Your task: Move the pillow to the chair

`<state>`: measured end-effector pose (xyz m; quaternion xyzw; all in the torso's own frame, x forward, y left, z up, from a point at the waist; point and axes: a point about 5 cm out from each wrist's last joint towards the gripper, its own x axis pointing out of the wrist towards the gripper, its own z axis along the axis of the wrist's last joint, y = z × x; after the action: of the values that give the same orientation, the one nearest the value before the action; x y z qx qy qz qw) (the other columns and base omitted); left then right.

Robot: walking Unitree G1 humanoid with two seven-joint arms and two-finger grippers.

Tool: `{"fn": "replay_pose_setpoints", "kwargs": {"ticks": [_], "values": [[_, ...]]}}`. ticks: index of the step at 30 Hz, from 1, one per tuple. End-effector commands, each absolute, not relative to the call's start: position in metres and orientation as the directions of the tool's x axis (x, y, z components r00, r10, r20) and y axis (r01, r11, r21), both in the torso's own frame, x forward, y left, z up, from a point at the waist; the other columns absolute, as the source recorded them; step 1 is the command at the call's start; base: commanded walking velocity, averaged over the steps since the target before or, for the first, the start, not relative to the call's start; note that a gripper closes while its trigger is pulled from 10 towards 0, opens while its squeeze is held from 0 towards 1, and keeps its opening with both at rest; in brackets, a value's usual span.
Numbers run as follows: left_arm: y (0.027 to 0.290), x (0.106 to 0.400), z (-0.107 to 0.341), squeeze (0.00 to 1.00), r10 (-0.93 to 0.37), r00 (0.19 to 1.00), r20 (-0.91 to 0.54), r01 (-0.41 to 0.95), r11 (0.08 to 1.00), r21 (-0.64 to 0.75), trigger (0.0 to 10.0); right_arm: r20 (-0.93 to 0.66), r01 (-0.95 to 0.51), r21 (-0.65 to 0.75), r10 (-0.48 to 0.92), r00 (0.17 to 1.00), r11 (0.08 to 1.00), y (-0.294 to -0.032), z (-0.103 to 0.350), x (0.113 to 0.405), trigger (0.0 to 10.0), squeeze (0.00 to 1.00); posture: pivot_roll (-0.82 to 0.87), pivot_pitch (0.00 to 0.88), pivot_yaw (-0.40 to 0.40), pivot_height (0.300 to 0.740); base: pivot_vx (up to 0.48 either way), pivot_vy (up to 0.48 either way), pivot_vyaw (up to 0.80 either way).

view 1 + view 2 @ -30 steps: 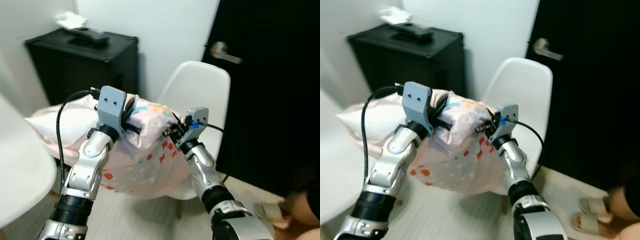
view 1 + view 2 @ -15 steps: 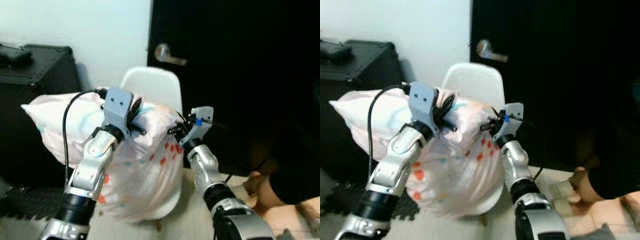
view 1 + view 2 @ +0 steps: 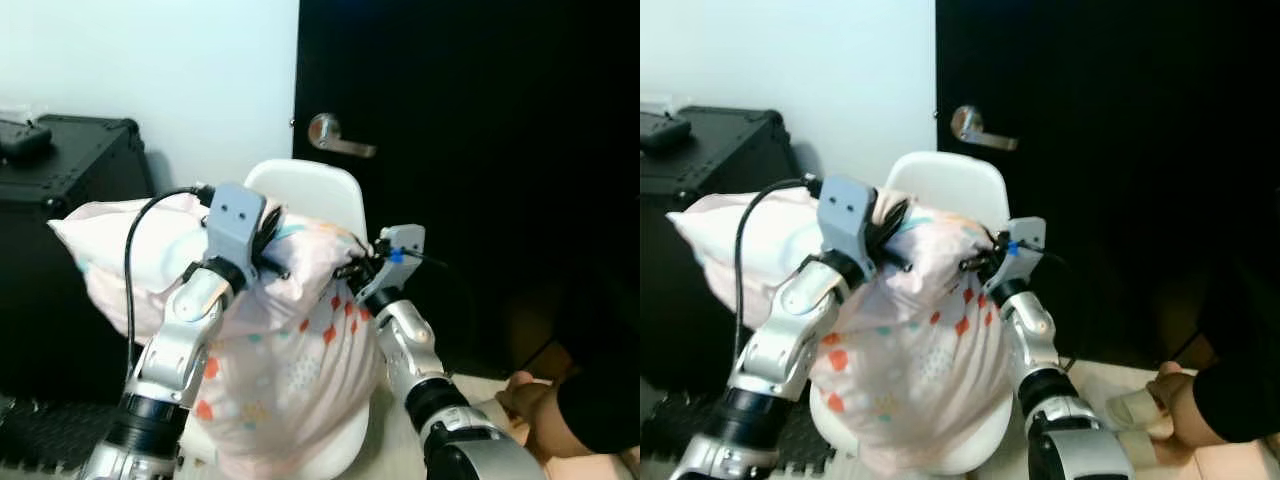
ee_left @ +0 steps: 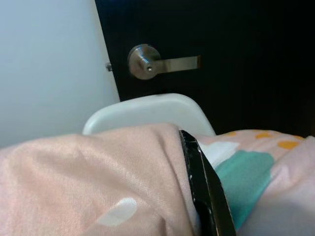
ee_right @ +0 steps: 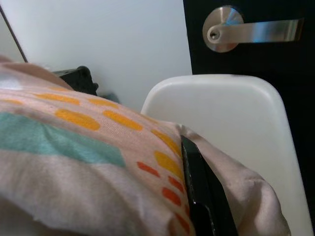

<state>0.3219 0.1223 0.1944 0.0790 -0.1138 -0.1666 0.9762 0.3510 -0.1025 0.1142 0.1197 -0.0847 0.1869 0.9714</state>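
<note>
Pink patterned pillow point(image 3: 290, 350) hangs before the white chair point(image 3: 318, 200), sagging onto its seat — soft, light, floppy stuff, best pinched by bunched top-edge fabric, as the left gripper point(image 3: 268, 243) and right gripper point(image 3: 360, 268) do, jaws clamped on cloth.

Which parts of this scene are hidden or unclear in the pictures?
- White plastic chair: its seat is hidden by the pink patterned pillow in both eye views.
- Left gripper and right gripper: fingertips buried in pillow fabric.
- Person: cut off by the right edge.
- Black case: top object cut by the left edge.
</note>
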Motion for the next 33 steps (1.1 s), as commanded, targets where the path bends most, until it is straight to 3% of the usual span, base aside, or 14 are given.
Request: {"fn": "replay_pose_setpoints", "kwargs": {"ticks": [1,3,5,8,15,22,27,30,31,33], "values": [[0.145,0.323,0.218,0.00,-0.271,0.925,0.267,0.200,0.943,0.265,10.0,0.201,-0.268,0.261,0.219,0.955,0.927,-0.130,0.110,0.351,10.0,0.00,0.16,0.000,-0.072,0.740,0.000,0.000,0.00],[0.149,0.324,0.226,0.00,-0.263,0.921,0.287,0.179,0.941,0.289,10.0,0.202,-0.271,0.262,0.222,0.954,0.926,-0.129,0.110,0.351,10.0,0.00,0.16,0.000,-0.072,0.740,0.000,0.000,0.00],[0.169,0.331,0.259,0.00,-0.206,0.898,0.389,0.018,0.900,0.435,10.0,0.231,-0.259,0.277,0.198,0.953,0.925,-0.130,0.114,0.352,10.0,0.00,0.17,0.000,-0.072,0.740,0.000,0.000,0.00],[0.180,0.334,0.283,0.00,-0.181,0.866,0.466,-0.097,0.854,0.510,10.0,0.263,-0.241,0.288,0.166,0.950,0.927,-0.133,0.120,0.354,10.0,0.00,0.17,0.000,-0.072,0.740,0.000,0.000,0.00],[0.173,0.344,0.310,0.00,-0.240,0.817,0.525,-0.176,0.762,0.623,10.0,0.347,-0.175,0.276,0.072,0.935,0.945,-0.148,0.140,0.359,10.0,0.00,0.16,0.000,-0.069,0.740,0.000,0.000,0.00],[0.162,0.347,0.335,0.00,-0.280,0.743,0.608,-0.259,0.717,0.647,10.0,0.388,-0.093,0.268,-0.019,0.922,0.959,-0.162,0.148,0.360,10.0,0.00,0.16,0.000,-0.066,0.740,0.000,0.000,0.00],[0.139,0.350,0.304,0.00,-0.366,0.784,0.502,-0.082,0.740,0.668,10.0,0.347,-0.088,0.215,0.008,0.938,0.973,-0.162,0.137,0.356,10.0,0.00,0.15,0.000,-0.060,0.740,0.000,0.000,0.00],[0.116,0.339,0.222,0.00,-0.453,0.856,0.247,0.229,0.762,0.606,10.0,0.219,-0.169,0.139,0.137,0.966,0.976,-0.152,0.105,0.345,10.0,0.00,0.15,0.000,-0.062,0.740,0.000,0.000,0.00],[0.116,0.339,0.222,0.00,-0.453,0.856,0.247,0.229,0.762,0.606,10.0,0.219,-0.169,0.139,0.137,0.966,0.976,-0.152,0.105,0.345,10.0,0.00,0.15,0.000,-0.062,0.740,0.000,0.000,0.00],[0.109,0.323,0.166,0.00,-0.488,0.870,0.073,0.367,0.739,0.565,10.0,0.136,-0.219,0.134,0.201,0.970,0.967,-0.145,0.084,0.334,10.0,0.00,0.15,0.000,-0.067,0.740,0.000,0.000,0.00]]}}
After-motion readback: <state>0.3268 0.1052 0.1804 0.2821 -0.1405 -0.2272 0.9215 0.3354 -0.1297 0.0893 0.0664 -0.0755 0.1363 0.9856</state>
